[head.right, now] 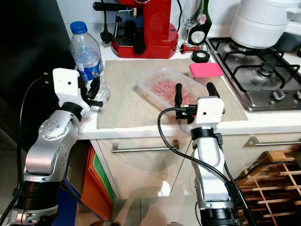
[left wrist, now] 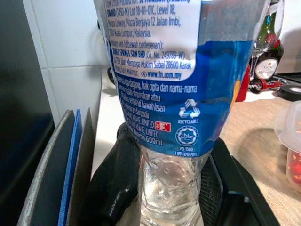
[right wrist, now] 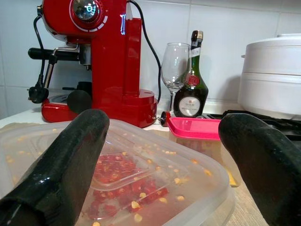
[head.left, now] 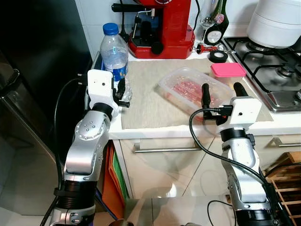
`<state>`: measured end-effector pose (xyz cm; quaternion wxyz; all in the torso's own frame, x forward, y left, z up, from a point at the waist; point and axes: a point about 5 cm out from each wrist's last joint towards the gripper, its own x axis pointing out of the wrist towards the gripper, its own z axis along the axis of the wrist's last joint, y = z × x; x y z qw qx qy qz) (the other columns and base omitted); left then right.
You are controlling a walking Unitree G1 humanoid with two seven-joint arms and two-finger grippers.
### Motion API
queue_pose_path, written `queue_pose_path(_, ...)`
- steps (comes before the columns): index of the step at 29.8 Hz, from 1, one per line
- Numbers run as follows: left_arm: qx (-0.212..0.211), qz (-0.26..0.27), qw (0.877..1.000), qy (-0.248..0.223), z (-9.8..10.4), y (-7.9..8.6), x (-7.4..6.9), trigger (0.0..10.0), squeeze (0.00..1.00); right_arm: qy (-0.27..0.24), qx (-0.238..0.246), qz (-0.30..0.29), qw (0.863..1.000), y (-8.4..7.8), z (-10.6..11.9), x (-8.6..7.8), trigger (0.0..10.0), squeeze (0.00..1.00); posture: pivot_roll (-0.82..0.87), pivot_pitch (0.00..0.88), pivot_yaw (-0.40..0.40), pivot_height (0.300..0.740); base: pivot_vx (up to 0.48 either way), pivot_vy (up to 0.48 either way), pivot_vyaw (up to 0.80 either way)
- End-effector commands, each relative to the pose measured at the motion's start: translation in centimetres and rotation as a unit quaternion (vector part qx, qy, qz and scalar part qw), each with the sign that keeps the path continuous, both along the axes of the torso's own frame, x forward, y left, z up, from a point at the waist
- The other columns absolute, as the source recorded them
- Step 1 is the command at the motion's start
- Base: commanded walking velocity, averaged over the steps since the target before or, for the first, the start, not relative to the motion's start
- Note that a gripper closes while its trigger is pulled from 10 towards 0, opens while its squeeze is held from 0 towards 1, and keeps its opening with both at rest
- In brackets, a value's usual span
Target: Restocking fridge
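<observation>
Right gripper (head.left: 221,90) spread over clear container (head.left: 193,88), left gripper (head.left: 123,93) grasping water bottle (head.left: 114,52)

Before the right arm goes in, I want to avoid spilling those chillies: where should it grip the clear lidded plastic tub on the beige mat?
Probably across the narrow width of the clear lidded plastic tub, at its near end, coming in low and level from the counter's front edge. It lies flat and shallow, long axis angled away, and the open right gripper already straddles that end. Gripping the walls under the lid rim should hold it level.
</observation>
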<state>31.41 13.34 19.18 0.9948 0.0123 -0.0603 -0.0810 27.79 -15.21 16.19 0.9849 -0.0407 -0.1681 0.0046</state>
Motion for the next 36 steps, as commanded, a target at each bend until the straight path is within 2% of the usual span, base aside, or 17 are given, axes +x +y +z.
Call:
queue_pose_path(1, -0.004, -0.004, 1.000, -0.012, 0.45, -0.38, -0.01, 10.0, 0.00, 0.025, -0.002, -0.002, 1.000, -0.29, -0.88, -0.07, 10.0, 0.00, -0.04, 0.024, 0.025, 0.740, 0.000, 0.000, 0.00)
queue_pose_path(12, -0.011, -0.011, 1.000, -0.014, 0.62, -0.79, -0.01, 10.0, 0.00, 0.027, -0.005, 0.000, 1.000, -0.23, -0.92, -0.12, 10.0, 0.00, -0.05, 0.036, 0.024, 0.740, 0.000, 0.000, 0.00)
queue_pose_path(36, -0.005, -0.015, 1.000, -0.020, 0.72, -1.12, 0.23, 10.0, 0.00, 0.030, -0.008, 0.003, 1.000, -0.15, -1.07, 0.00, 10.0, 0.00, -0.05, 0.026, 0.024, 0.740, -0.284, 0.000, 0.00)
